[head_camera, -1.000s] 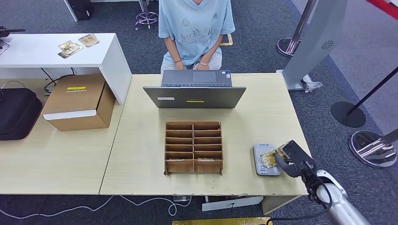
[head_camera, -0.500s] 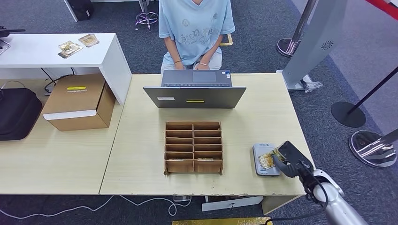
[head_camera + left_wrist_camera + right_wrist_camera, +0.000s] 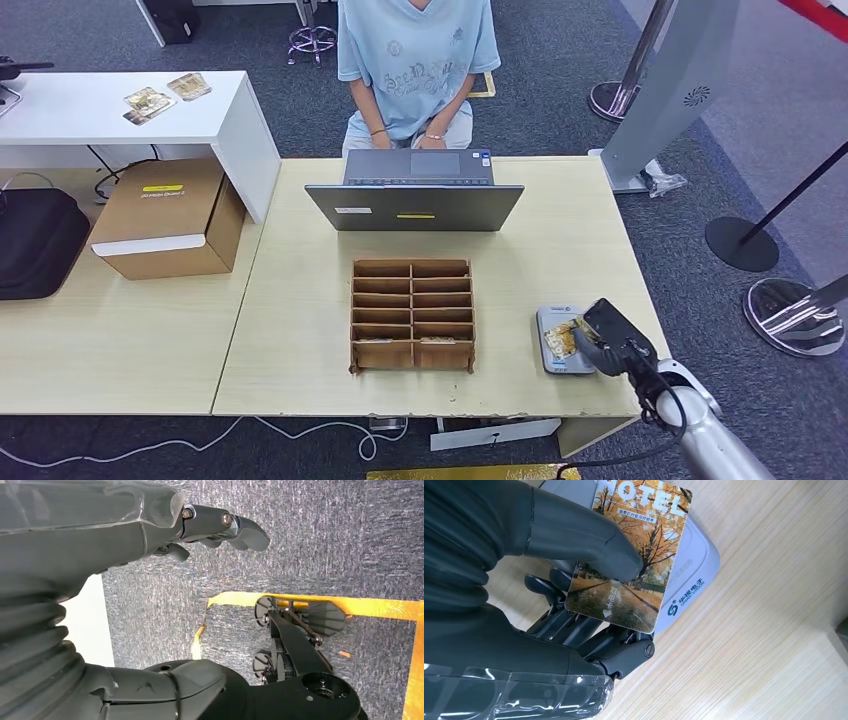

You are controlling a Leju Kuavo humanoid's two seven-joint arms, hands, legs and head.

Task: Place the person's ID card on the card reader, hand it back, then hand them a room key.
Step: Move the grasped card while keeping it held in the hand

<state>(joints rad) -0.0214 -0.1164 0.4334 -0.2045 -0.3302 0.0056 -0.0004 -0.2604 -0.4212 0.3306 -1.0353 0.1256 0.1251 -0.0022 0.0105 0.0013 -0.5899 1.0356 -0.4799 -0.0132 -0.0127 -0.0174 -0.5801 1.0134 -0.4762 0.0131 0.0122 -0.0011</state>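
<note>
From up high, the right hand [image 3: 607, 341] holds the ID card [image 3: 566, 336] over the grey card reader [image 3: 561, 340] at the table's [image 3: 300, 330] near right, the person [image 3: 418, 60] seated beyond the laptop [image 3: 415, 195]. At the left wrist, the left hand [image 3: 150, 525] hangs over carpet, fingers loosely curled, holding nothing. At the right wrist, thumb [image 3: 574, 535] pins the card (an autumn avenue print) against the fingers [image 3: 589, 635], above the reader.

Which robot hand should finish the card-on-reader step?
Right. The right robot hand already holds the card with its thumb on top, over the reader at the table's right edge. The left robot hand hangs over the carpet, holding nothing.
</note>
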